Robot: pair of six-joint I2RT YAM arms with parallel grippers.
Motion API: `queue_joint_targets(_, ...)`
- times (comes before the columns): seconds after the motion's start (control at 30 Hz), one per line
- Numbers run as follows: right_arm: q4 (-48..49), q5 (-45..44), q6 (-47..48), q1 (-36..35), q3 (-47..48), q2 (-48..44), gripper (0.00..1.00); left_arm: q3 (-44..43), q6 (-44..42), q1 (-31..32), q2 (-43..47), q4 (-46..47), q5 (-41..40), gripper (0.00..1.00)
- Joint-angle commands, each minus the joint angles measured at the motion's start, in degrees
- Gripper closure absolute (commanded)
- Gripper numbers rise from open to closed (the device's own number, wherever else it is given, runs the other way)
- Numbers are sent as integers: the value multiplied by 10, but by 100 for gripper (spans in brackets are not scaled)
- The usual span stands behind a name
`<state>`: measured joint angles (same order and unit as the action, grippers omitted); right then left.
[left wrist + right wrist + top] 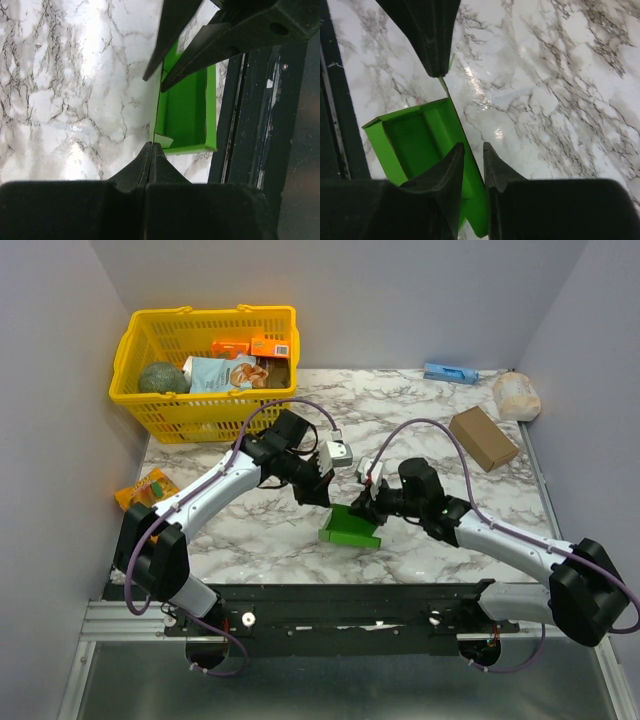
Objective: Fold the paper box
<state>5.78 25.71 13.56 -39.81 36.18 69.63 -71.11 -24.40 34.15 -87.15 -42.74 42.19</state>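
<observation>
The paper box (350,529) is a small bright green open tray held up above the marble table near the front edge, between both arms. My left gripper (327,492) is shut, its tips (151,145) pinching one end of the box's (185,112) long side wall. My right gripper (364,504) stands at the other end of that same wall. One finger (451,161) is inside the box (412,137) and the other is outside, with a narrow gap still showing. In the right wrist view my left gripper (439,74) hangs over the wall's far end.
A yellow basket (210,315) with groceries stands at the back left. A brown cardboard box (483,437), a white bag (517,395) and a blue packet (450,372) lie at the back right. An orange packet (148,488) lies at the left. The black rail (340,605) runs just in front of the box.
</observation>
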Motion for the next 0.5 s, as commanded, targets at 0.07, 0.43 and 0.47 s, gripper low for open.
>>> queue_joint_targets(0.07,-95,93,-19,-4,57,32,82,9,41,-22,4,20,62,95)
queue_joint_targets(0.43,-149,133,-53,-4,103,43,100,85,116,-59,80,132,133,46)
queue_joint_targets(0.47,-153,135,-55,-4,106,42,100,89,119,-64,83,135,130,36)
